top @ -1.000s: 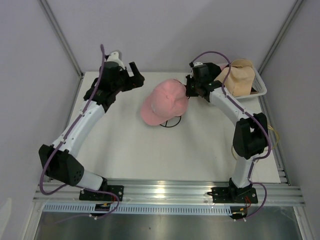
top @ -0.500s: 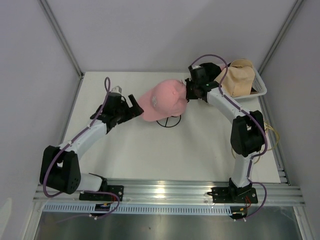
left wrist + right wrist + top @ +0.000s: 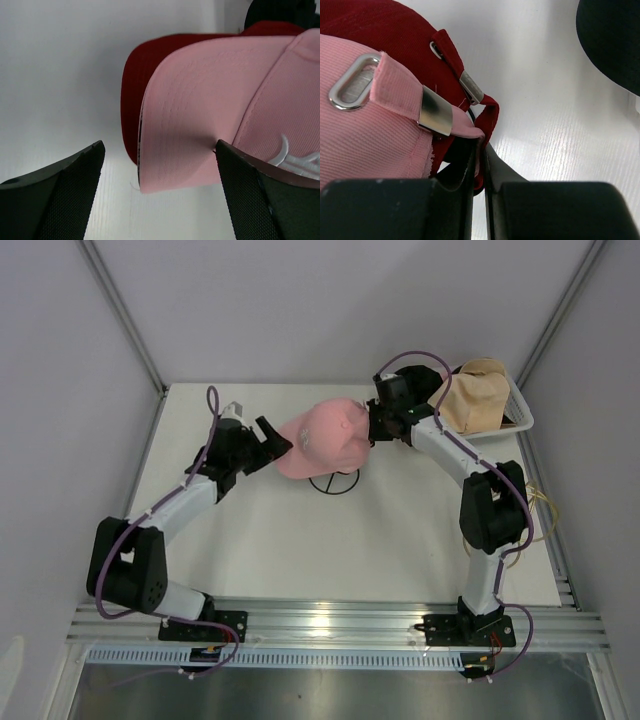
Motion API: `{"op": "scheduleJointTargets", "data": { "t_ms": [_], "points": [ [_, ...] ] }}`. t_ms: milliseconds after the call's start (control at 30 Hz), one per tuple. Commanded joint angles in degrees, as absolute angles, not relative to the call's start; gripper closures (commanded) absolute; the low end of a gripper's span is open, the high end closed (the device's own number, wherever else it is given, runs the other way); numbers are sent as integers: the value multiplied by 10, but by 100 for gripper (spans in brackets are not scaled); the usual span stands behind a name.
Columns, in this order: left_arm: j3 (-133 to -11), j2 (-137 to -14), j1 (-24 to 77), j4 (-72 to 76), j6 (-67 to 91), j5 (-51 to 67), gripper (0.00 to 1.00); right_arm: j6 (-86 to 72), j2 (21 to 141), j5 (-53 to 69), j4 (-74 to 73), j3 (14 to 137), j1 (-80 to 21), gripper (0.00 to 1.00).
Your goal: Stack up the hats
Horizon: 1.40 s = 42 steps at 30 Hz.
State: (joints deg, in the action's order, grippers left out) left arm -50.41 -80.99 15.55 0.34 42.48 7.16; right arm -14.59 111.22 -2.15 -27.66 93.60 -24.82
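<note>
The pink cap (image 3: pixel 325 435) sat over the red cap (image 3: pixel 142 55), and look at that, its brim lay right between the left gripper's (image 3: pixel 159 165) wide-spread fingers, nothing held. At the back, the right gripper (image 3: pixel 479 150) was pinched tight on the pink cap's strap, with the metal clasp (image 3: pixel 435 111) just above its fingertips.

A lab test cell: plain walls (image 3: pixel 330 300), white table (image 3: pixel 300 540), aluminium mounting rail (image 3: pixel 330 621).

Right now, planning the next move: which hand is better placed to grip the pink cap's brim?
Left, likely: the left hand stands open at the pink cap's brim; the right hand is shut on its back strap.
</note>
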Motion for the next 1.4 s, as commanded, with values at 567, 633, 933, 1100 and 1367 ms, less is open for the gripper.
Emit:
{"op": "scheduleJointTargets", "data": {
  "t_ms": [567,633,933,1100,1367],
  "points": [
    [-590,-958,125,109,465,179,74,-131,1175,-27,-396,923,-261,89],
    [-602,-964,128,98,456,179,75,-131,1176,-25,-396,925,-261,89],
    [-673,-994,185,-15,372,95,73,-132,1175,-28,-420,947,-271,85],
    [-711,-1031,196,-40,359,86,72,-133,1173,-36,-421,947,-287,83],
    [-693,-1041,200,-53,350,62,73,-138,1174,-40,-425,941,-291,81]
  ]
}}
